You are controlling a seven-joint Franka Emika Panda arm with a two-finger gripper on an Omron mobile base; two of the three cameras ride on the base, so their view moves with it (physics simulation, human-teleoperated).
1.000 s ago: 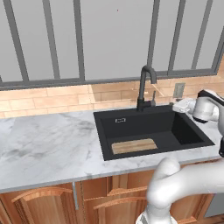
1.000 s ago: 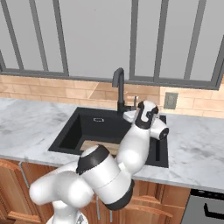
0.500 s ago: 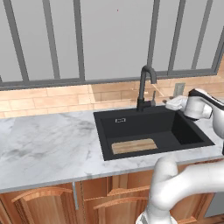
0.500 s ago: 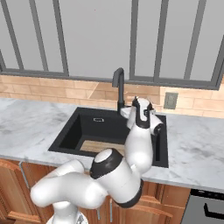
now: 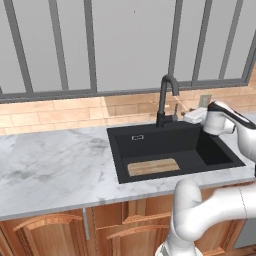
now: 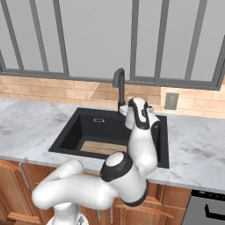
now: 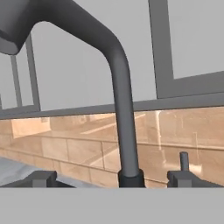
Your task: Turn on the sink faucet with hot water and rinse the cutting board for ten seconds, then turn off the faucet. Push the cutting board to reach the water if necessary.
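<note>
Sink faucet (image 5: 165, 97): tall matte black gooseneck tube with an arched, downturned spout, round base and a thin upright side lever (image 7: 184, 161), standing on the bench (image 5: 50, 165) at the back rim of the sink (image 5: 210, 152). Sink: large rectangular matte black basin with straight walls, set into the bench. Cutting board (image 5: 153, 166): small flat rectangular board of light tan wood with lengthwise grain, lying on the basin floor at the front left, near the front wall and well apart from the spout. Bench: white marble slab with grey veining, smooth, above brown wooden cabinet doors (image 5: 50, 232) with arched panels. Wall behind: tan rectangular tiles (image 5: 60, 110) below a window with grey metal bars (image 5: 92, 45); a grey outlet plate (image 6: 171, 101) sits on the tiles to the right of the faucet. End effector (image 7: 112, 179): two small dark fingertips (image 7: 41, 178) set wide apart, open and empty, the faucet stem rising between them in the hand view, the lever just above the right tip; held beside the faucet base at the sink's back rim.
</note>
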